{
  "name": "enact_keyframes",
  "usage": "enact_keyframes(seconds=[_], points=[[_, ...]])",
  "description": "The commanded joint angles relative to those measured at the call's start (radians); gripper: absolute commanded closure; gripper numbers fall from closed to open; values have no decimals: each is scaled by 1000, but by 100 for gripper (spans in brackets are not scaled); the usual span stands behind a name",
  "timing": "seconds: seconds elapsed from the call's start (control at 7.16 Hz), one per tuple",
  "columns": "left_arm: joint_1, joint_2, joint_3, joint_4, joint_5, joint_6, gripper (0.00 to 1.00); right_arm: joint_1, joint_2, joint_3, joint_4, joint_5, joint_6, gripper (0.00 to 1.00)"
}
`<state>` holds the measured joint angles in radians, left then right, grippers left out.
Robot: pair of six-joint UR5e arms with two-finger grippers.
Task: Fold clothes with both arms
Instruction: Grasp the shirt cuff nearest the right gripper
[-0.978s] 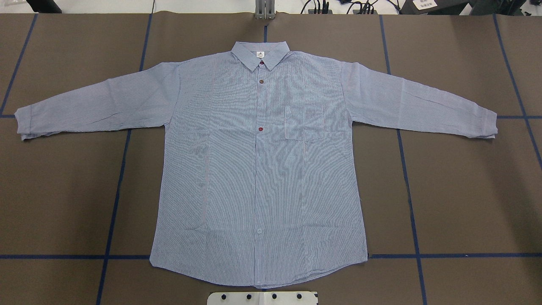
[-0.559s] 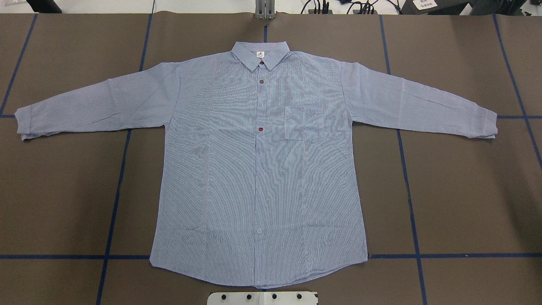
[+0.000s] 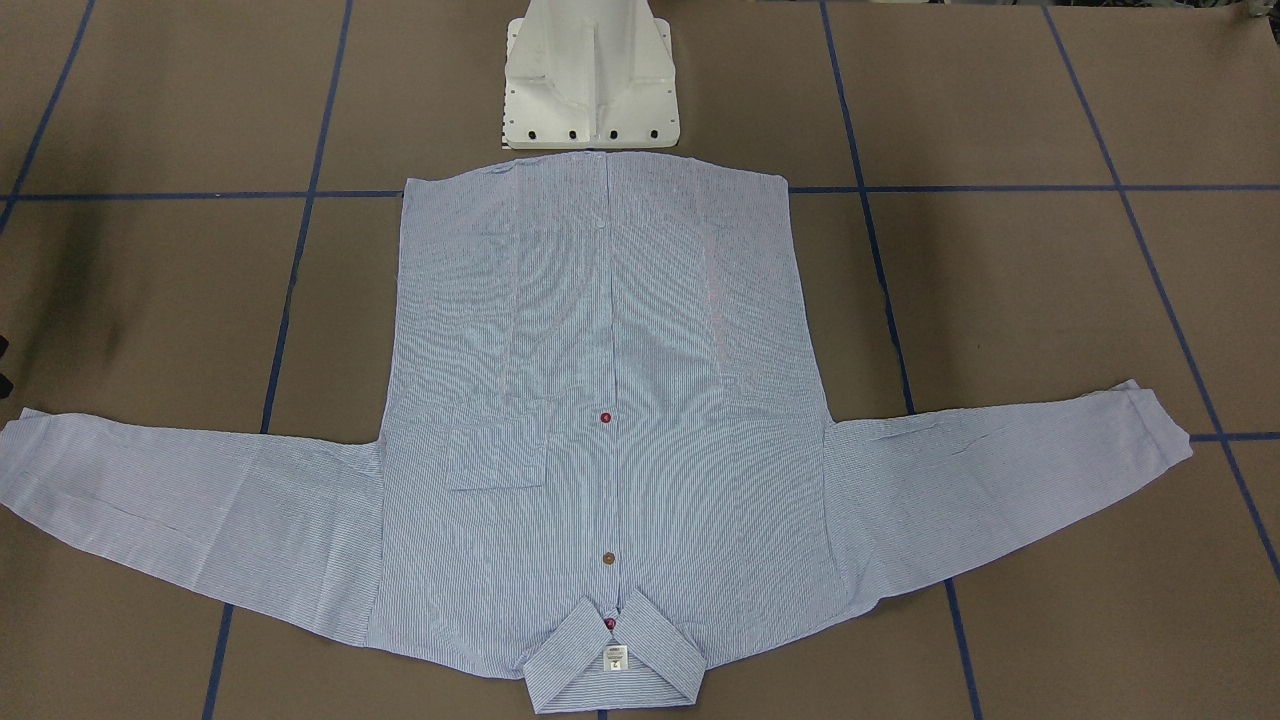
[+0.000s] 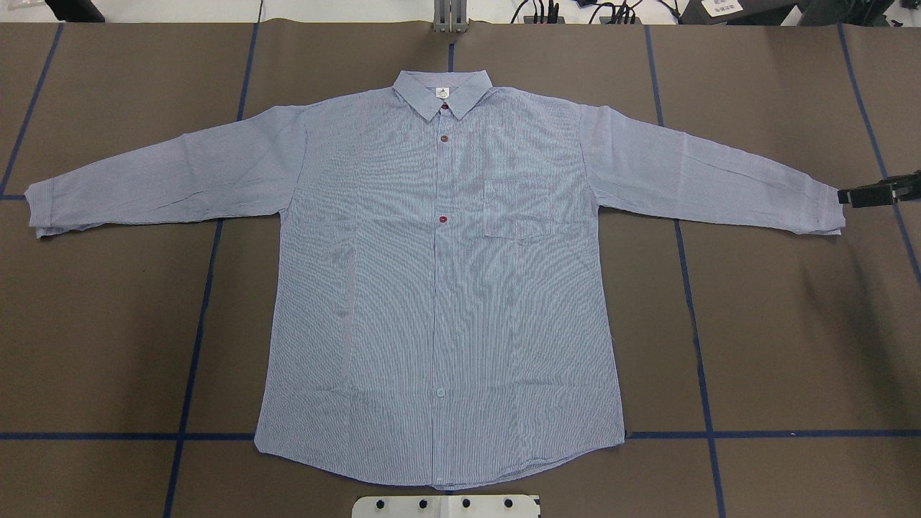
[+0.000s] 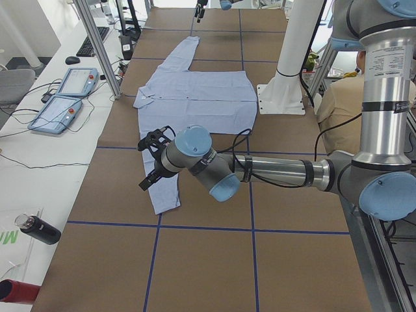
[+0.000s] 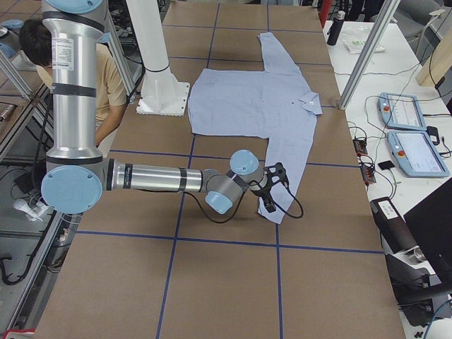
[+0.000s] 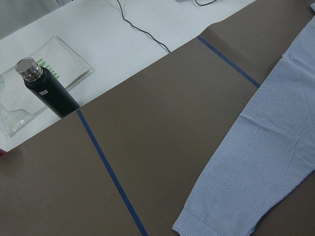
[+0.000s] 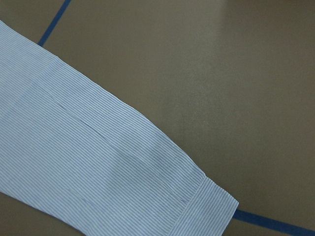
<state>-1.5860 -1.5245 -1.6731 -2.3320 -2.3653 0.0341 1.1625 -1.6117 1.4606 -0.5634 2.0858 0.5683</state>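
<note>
- Light blue and finely white-striped, the long-sleeved button-up shirt (image 4: 439, 288) is lying flat and face up on the brown paper-covered table with blue tape lines (image 4: 791, 345). Its collar is pointing away from the robot, its hem is lying nearest the base, and both sleeves are spreading out sideways.
- The black two-finger right gripper (image 4: 853, 197) is now poking in from the right edge of the overhead view, just beside the right cuff (image 4: 827, 210). A second ago only bare table was showing there.
- A soft shadow (image 4: 827, 302) is also falling on the table on that side, where a fainter one was falling before.
- The shirt itself is not shifting, and no fold is being started yet.
- In the left side view, the black two-finger left gripper (image 5: 148, 161) is hanging over the left cuff (image 4: 39, 208), though it is not entering the overhead view.
- For both claws the fingers are wide apart.
- Judging from this, only the right arm is closing in on its cuff and the first sleeve grasp is getting under way.
</note>
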Motion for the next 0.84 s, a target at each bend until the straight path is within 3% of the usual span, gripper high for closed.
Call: enact_keyframes(seconds=[0.0,0.56,0.7], points=[[0,4,-1,-6,0,0,0,-50,16,-127,143,-61,28,0],[0,6,1,-6,0,0,0,-106,15,-157,165,-118,56,1],[1,6,1,-6,0,0,0,-109,15,-170,165,-124,59,11]])
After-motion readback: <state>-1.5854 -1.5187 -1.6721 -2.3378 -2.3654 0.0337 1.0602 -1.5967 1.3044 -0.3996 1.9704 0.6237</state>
